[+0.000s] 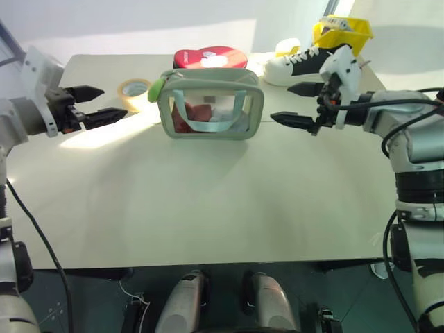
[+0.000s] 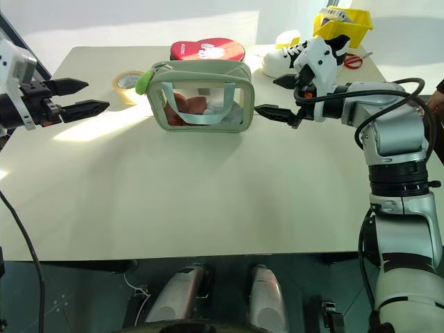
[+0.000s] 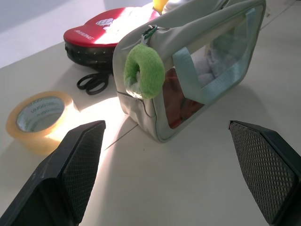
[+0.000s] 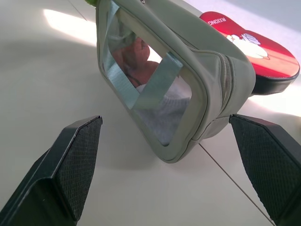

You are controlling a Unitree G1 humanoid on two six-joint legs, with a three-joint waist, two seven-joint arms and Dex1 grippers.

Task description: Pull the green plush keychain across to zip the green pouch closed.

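- Sage-green pouch (image 1: 210, 104), one, upper centre; one lime plush keychain (image 1: 156, 88) at its left end
- Two grippers, left (image 1: 96, 104) and right (image 1: 296, 103), both spread wide, empty
- Cream table (image 1: 208, 201), pale wall behind

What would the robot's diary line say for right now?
left hand: open, beside green plush keychain | right hand: open, beside green pouch | nothing held | pouch upright on table
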